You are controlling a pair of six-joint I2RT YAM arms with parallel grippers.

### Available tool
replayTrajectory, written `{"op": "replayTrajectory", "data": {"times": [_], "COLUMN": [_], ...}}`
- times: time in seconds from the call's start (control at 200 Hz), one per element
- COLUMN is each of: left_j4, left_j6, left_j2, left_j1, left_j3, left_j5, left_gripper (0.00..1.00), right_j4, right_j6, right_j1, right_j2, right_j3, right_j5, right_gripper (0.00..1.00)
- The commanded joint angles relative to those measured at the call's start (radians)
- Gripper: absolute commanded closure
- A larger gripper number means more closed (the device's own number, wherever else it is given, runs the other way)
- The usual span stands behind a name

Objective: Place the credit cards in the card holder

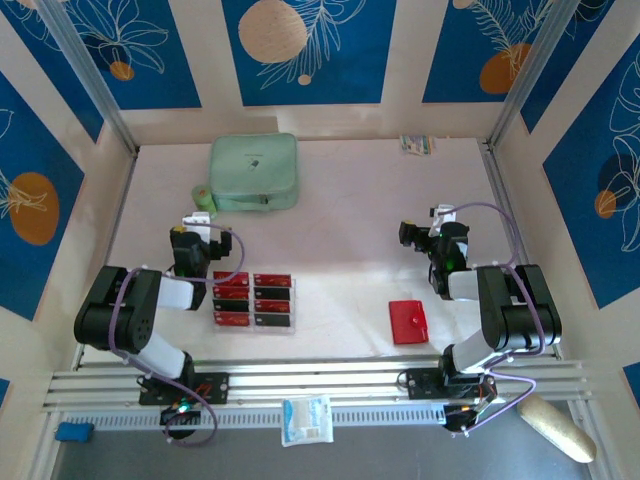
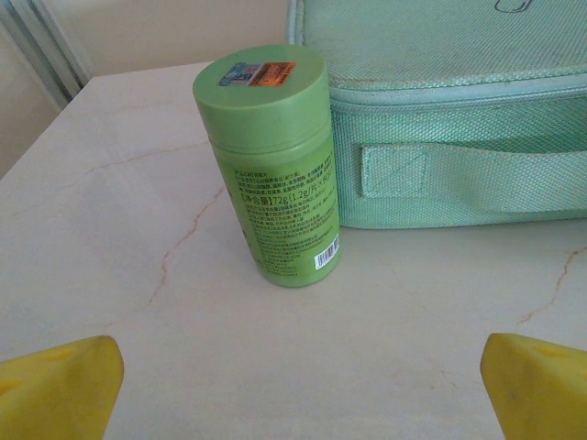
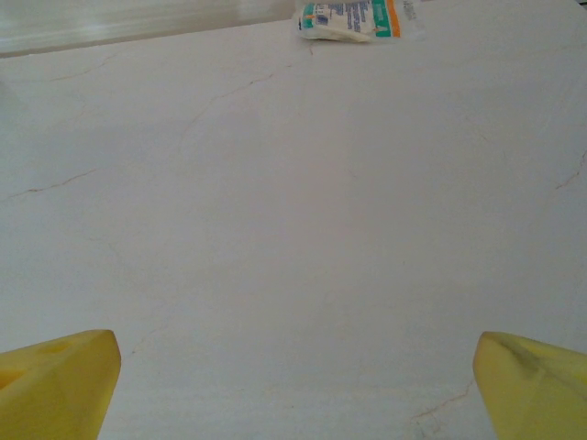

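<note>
Several credit cards (image 1: 253, 300), red and black-and-red, lie in a tidy grid at the near left of the table. The card holder (image 1: 408, 321), a flat red wallet, lies shut at the near right, beside the right arm. My left gripper (image 1: 196, 225) hovers just behind the cards, pointing away from them toward a green bottle. It is open, with its yellow fingertips (image 2: 60, 385) wide apart and bare table between them. My right gripper (image 1: 430, 225) hangs behind the card holder, also open over bare table, yellow fingertips (image 3: 55, 380) spread with nothing between.
A green bottle (image 2: 271, 165) stands upright close in front of my left gripper (image 2: 298, 385), against a mint-green zip case (image 2: 459, 119). A small printed packet (image 3: 353, 18) lies at the back right, far beyond my right gripper (image 3: 293, 385). Walls enclose the table.
</note>
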Motion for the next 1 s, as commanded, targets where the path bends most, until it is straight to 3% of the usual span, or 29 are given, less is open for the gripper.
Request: {"op": "replayTrajectory", "data": {"times": [0.0,0.575,0.655,0.79,0.875,0.995], "left_j4": [0.021,0.017,-0.038,0.025,0.015,-0.260], "left_j6": [0.005,-0.003,-0.028,-0.022,-0.015,-0.046], "left_j2": [0.003,-0.003,-0.041,-0.051,-0.062,-0.159], "left_j1": [0.008,0.014,0.016,0.016,0.014,0.016], "left_j3": [0.002,0.004,0.009,-0.029,-0.021,0.083], "left_j5": [0.016,0.007,-0.029,-0.024,-0.025,-0.096], "left_gripper": [0.00,0.00,0.00,0.00,0.00,0.00], "right_j4": [0.031,0.028,-0.057,-0.182,-0.352,-0.686], "right_j6": [-0.016,-0.009,-0.013,-0.015,0.032,0.212], "right_j1": [0.002,-0.014,-0.013,0.006,0.013,-0.001], "right_j2": [0.002,-0.004,-0.044,-0.130,-0.183,-0.215], "right_j3": [0.013,0.014,0.042,0.072,0.136,0.295], "right_j5": [-0.009,-0.046,-0.050,0.009,0.042,0.106], "right_gripper": [0.01,0.01,0.01,0.01,0.01,0.01]}}
